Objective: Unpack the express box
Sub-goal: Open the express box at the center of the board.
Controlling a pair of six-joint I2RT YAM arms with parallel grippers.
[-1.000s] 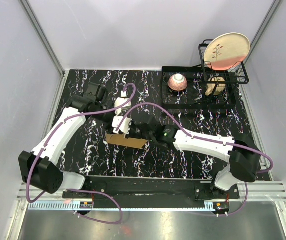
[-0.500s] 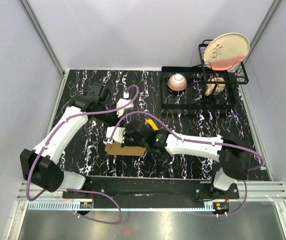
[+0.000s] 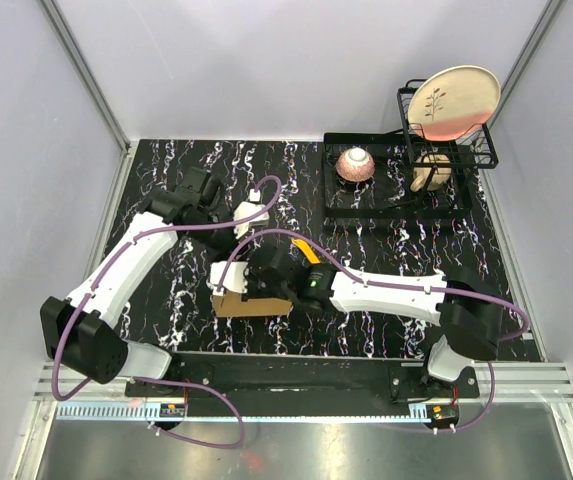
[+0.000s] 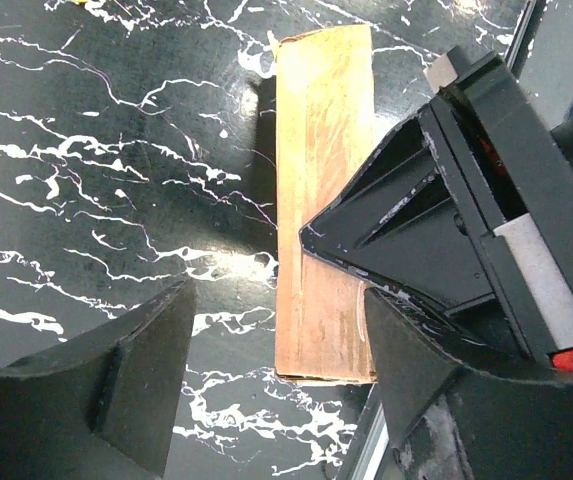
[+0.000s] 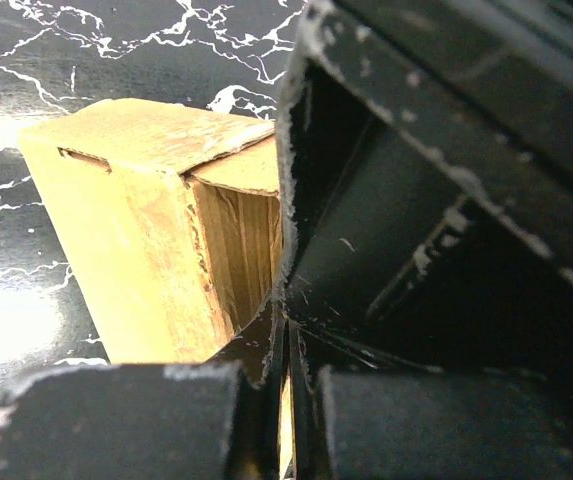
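Note:
The express box (image 3: 258,304) is a plain brown cardboard box near the table's front middle. In the right wrist view its open end (image 5: 231,245) shows, with a flap edge above it. My right gripper (image 3: 238,282) reaches in from the right. Its jaws (image 5: 286,345) are pressed together with a thin sliver of cardboard between them. My left gripper (image 3: 246,225) hovers behind the box, open and holding nothing. In the left wrist view the box (image 4: 321,170) lies below and between the spread fingers (image 4: 141,375), apart from them.
A yellow utility knife (image 3: 308,250) lies just right of the box, beside the right arm. At the back right a black tray (image 3: 396,205) holds a pink bowl (image 3: 355,165). A wire rack (image 3: 486,150) there holds a plate (image 3: 454,100).
The right gripper has pulled the box toward the near edge, and the box now stands more upright. The left gripper has stayed in about the same place behind the box.

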